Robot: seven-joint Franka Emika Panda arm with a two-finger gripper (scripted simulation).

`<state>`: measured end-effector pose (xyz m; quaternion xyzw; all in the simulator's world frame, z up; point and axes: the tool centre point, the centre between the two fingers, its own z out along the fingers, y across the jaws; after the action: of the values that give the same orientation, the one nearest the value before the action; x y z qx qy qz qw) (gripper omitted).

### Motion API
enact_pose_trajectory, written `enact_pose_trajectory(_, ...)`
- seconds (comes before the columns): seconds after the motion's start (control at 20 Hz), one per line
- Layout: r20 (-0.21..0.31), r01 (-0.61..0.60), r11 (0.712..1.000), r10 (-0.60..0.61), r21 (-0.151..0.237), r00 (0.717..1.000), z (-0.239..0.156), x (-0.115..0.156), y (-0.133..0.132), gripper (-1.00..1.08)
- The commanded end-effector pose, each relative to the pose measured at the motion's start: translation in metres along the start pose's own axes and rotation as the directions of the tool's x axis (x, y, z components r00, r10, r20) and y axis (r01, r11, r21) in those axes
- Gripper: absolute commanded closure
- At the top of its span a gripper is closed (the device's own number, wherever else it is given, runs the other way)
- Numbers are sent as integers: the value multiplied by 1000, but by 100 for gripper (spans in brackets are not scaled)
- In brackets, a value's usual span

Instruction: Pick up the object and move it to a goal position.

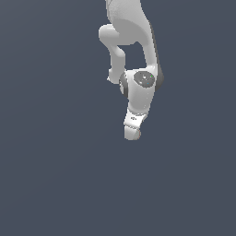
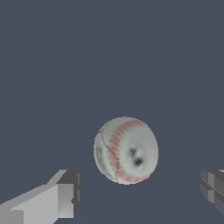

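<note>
- The single white, smooth-shelled robot arm (image 1: pixel 131 41) comes into the exterior view from the top edge, a little right of centre, and runs downward towards the middle of the frame.
- Its upper links fold into a bend near the top; below them sits a round joint with a dark grey cap (image 1: pixel 144 79), facing the camera.
- From that joint the last white segment drops to a rounded tip in the centre of the frame, slightly tilted towards the exterior view's left.
- The pincer (image 1: pixel 132 133) is at this lowest tip; in the exterior view its fingers cannot be made out separately.
- In the wrist view the pincer (image 2: pixel 142 194) is spread wide: one light grey finger with a dark pad (image 2: pixel 70 192) shows at one lower corner of the picture, and the other dark finger sits at the opposite edge, with a broad gap between them.
- The off-white ball with red stitching and small dark marks (image 2: pixel 126 150), like a baseball, lies in the wrist view between the lines of the two fingers but beyond their tips, touching neither.
- The ball rests against the plain dark blue-grey worktop (image 2: pixel 109 52), which fills the rest of both pictures.
- In the exterior view the ball cannot be seen; it may be hidden behind the arm's tip.
- Count: one arm, one pincer with two fingers, one ball, one grey-capped joint in sight.
</note>
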<state>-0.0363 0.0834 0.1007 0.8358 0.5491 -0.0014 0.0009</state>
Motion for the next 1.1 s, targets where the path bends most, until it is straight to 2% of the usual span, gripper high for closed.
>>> enact_pose_trajectory(0.0,-2,35,999,-35,0,999,1,2,-2,-92)
enact_pose_trajectory(0.5,-3,61,998,-61,0,998,6,4,-4,-92)
enact_pose_trajectory(1.05,-3,66,998,-66,0,998,50,4,-5,-92)
